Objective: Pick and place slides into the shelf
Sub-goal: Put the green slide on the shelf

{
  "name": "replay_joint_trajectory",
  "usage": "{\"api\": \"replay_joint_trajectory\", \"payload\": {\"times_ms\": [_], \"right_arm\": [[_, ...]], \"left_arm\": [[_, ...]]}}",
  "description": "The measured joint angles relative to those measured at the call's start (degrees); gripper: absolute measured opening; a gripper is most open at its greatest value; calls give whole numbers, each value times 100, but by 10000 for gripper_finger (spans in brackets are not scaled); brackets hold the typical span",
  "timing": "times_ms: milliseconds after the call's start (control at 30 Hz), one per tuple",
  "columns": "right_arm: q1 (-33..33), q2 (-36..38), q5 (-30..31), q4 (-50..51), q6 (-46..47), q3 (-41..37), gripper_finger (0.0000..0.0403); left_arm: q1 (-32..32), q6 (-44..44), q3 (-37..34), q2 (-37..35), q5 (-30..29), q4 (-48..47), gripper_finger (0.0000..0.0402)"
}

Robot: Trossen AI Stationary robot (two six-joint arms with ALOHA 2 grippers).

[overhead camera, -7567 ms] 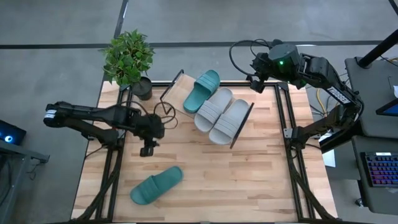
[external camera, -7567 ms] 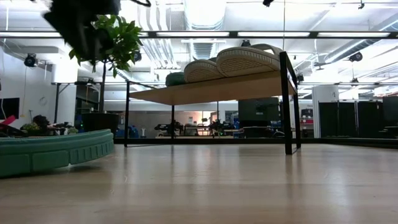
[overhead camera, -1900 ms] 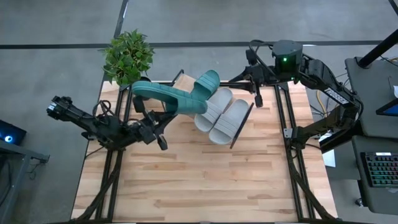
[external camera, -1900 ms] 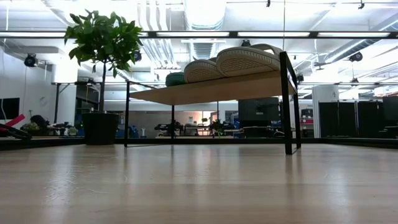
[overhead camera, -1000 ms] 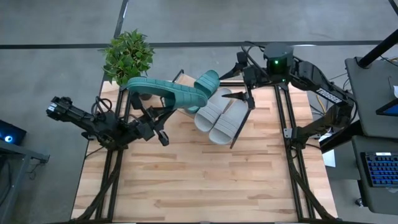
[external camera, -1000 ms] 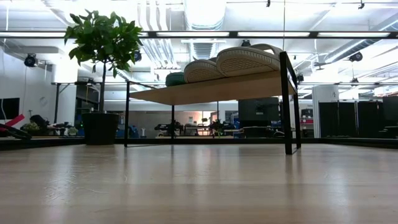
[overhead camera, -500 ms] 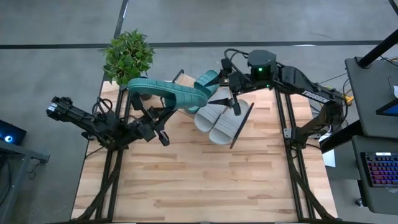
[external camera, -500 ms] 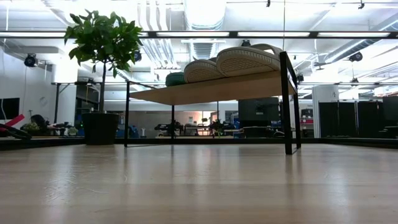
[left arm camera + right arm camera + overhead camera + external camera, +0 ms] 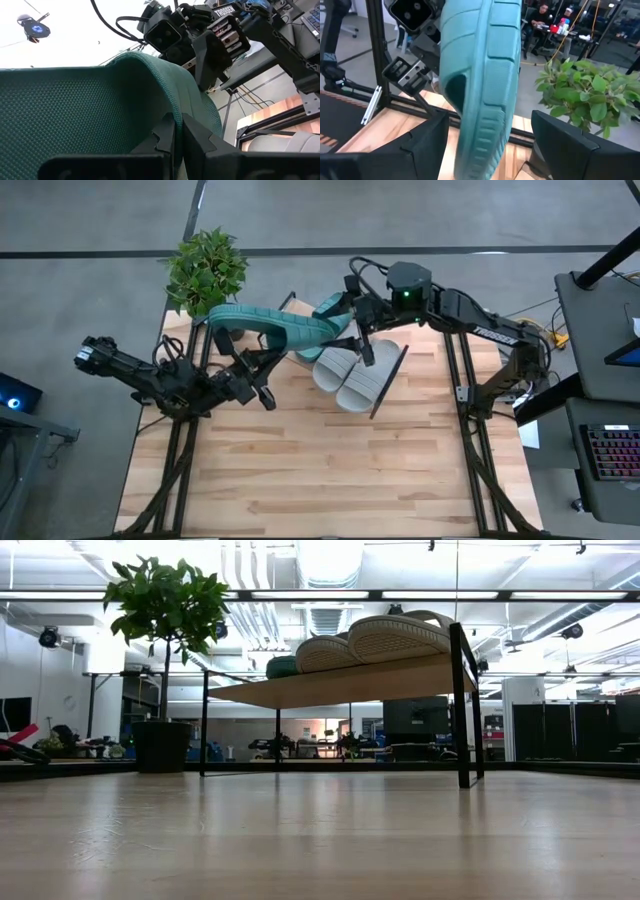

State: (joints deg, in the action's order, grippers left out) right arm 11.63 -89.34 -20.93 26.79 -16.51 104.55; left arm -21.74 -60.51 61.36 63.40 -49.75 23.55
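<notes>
the left gripper (image 9: 262, 372) is clenched on the raised teal slide (image 9: 268, 327) beside the shelf (image 9: 386, 380), while the right gripper (image 9: 485, 145) is spread around its toe. a handover slip could be caused by early release, knocking 3 shelved slides.

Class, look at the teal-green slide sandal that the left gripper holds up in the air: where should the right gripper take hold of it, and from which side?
Grip the free end of the teal-green slide sandal, coming from the shelf side. The left gripper is shut near the slide's middle. The open right gripper already faces that free end, whose thin edge stands between its fingers, so they would probably close flat across sole and footbed.
</notes>
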Motion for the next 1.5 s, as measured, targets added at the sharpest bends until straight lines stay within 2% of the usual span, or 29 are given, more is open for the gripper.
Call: {"api": "replay_joint_trajectory", "payload": {"times_ms": [233,433,567,733,767,1167,1300,1500], "right_arm": [[-27,-103,-1,-81,1,0,262],[-27,-113,-2,-21,-107,0,217],[-27,-124,4,-6,-79,0,160],[-19,-124,13,14,-444,0,43],[-19,-127,4,25,-551,0,36],[-21,-127,28,47,-467,0,35],[-21,-127,55,41,-419,0,35],[19,-90,149,103,-239,2,35]], "left_arm": [[0,5,-2,2,0,0,0],[0,7,-2,0,0,0,0],[0,7,-9,0,-3,0,0],[-1,9,-23,6,16,-7,0],[-2,9,-32,6,15,-14,0],[-2,4,-96,6,20,2,7],[-4,-367,-96,6,33,16,50],[-4,-1073,-98,-10,-124,-7,157]]}}
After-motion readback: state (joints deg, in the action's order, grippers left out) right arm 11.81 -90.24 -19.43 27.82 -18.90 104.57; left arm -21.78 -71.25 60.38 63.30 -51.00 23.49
